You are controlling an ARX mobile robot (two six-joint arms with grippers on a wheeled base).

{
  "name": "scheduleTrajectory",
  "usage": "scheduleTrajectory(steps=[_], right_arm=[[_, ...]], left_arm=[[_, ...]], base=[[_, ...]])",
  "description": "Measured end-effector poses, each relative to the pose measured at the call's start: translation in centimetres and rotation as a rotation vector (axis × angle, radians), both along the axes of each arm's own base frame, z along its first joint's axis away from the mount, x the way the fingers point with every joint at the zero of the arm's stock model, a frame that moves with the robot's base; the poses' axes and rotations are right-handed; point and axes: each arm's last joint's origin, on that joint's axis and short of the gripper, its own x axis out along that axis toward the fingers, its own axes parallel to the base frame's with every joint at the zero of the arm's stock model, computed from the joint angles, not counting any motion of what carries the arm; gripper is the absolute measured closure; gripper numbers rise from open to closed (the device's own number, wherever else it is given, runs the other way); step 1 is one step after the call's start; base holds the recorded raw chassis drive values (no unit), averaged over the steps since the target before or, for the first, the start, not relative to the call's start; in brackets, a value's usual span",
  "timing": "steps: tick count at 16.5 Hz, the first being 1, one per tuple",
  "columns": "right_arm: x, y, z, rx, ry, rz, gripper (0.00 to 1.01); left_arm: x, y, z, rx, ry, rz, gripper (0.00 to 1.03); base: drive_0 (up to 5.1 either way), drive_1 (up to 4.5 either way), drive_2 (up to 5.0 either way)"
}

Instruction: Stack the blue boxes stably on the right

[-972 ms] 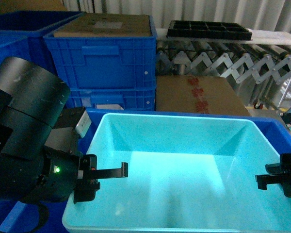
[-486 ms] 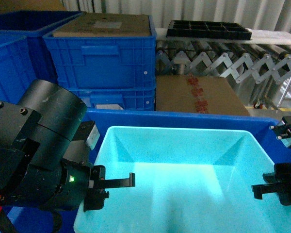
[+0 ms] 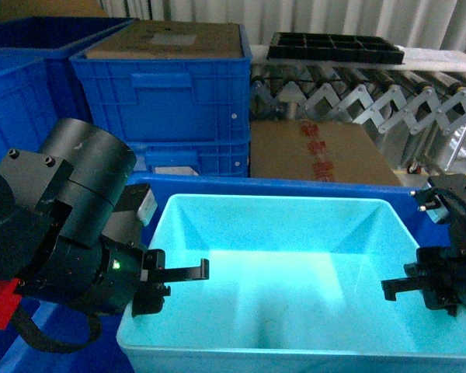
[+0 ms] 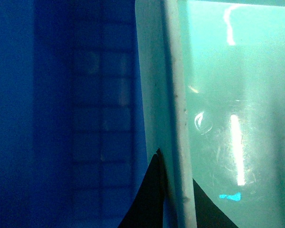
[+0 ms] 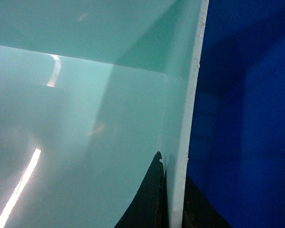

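Since a second ago, turquoise tub (image 3: 295,287) sits lower, inside dark blue crate (image 3: 279,186). Left pincer (image 3: 159,284) clamps tub's left rim (image 4: 178,118), one finger each side; right pincer (image 3: 419,286) likewise clamps right rim (image 5: 192,95).

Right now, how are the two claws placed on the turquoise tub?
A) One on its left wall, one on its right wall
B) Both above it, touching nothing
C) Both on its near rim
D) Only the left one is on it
A: each wrist view shows fingers straddling a side rim of the turquoise tub, left claw on the left wall, right claw on the right.
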Motion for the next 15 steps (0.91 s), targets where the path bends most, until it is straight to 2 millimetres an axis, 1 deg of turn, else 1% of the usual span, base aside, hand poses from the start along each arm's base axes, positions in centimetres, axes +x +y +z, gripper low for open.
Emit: scheduleTrajectory(steps=[3, 15], right_arm=[[0.2, 0.43, 0.0, 0.0, 0.003, -0.008, 0.99], [0.36, 0.6, 0.05, -0.011, -0.008, -0.018, 0.99]], left_arm=[[0.55, 0.27, 0.09, 0.009, -0.002, -0.011, 1.01], [0.61, 0.52, 0.07, 0.02, -0.003, -0.019, 1.01]], base=[[0.0, 0.0, 0.0], [0.0, 0.0, 0.0]])
